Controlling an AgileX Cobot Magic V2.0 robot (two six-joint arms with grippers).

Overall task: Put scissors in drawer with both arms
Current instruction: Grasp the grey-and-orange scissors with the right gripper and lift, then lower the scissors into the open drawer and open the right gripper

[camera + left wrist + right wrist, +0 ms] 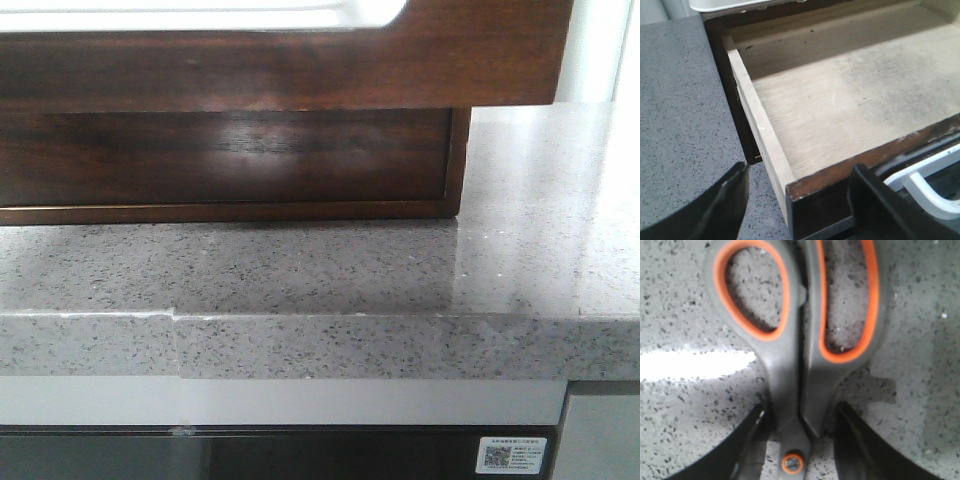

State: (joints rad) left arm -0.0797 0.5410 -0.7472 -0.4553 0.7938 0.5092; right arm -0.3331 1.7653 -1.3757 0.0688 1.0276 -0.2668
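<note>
The drawer (840, 110) stands pulled out and bare with the left gripper (800, 200) spread at its front, while the right gripper (797, 440) straddles the scissors (795, 340) lying on the desk (680, 415), not yet gripped.

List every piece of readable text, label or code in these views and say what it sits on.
No text can be read.
White sticker on the dark panel below the countertop: a QR-like code with small print, too blurred to read.
Scissors and drawer: no markings visible.
</note>
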